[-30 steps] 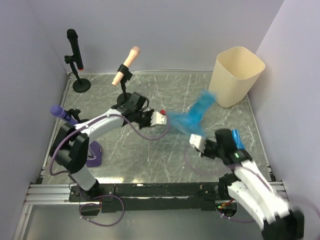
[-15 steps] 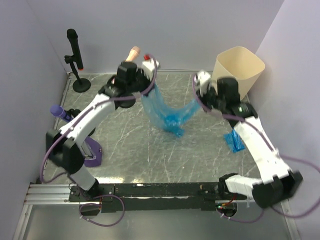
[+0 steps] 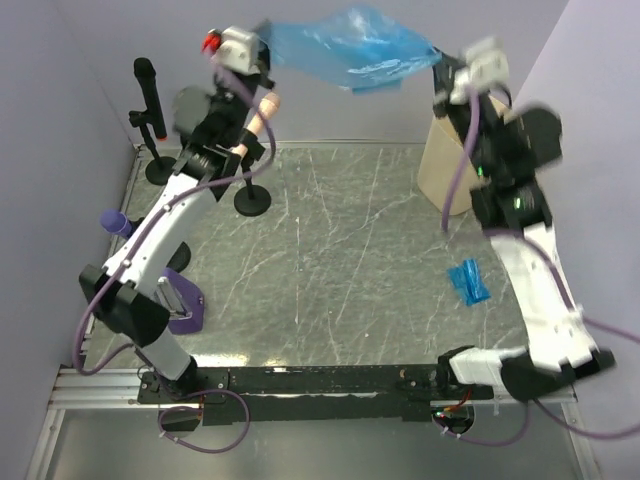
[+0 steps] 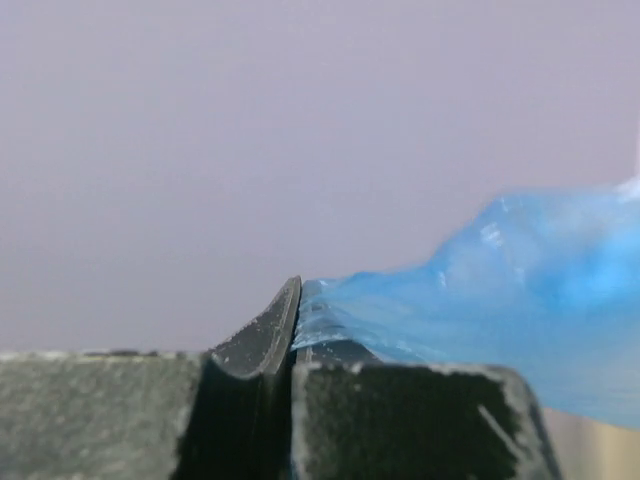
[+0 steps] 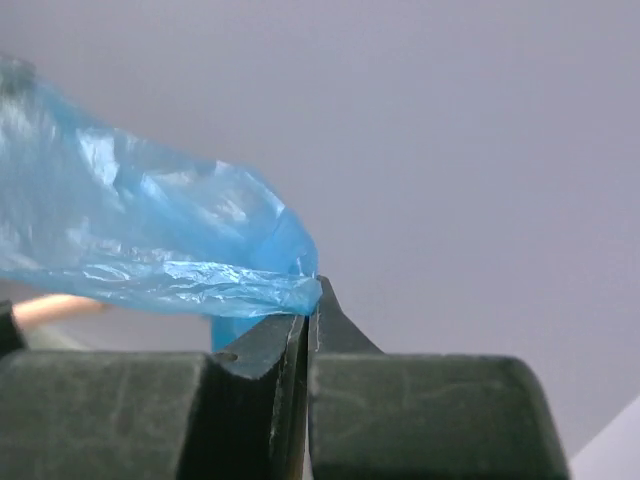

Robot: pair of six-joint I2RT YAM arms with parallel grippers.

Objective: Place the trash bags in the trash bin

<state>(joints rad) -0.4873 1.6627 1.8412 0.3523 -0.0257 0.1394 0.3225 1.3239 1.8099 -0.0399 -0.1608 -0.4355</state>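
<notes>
Only overhead shows folded bag [image 3: 468,283] on table [image 3: 330,300]; wrists show left gripper [image 4: 293,300], right gripper [image 5: 312,296] clamping stretched bag [image 3: 350,45].

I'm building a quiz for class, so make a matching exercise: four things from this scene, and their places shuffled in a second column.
1. big blue trash bag
2. small folded trash bag
3. trash bin
4. black microphone

A. lying on the table
B. partly hidden behind the right arm
C. standing upright, far left
D. held aloft between left gripper and right gripper

Pairs: 1-D, 2-A, 3-B, 4-C
</notes>
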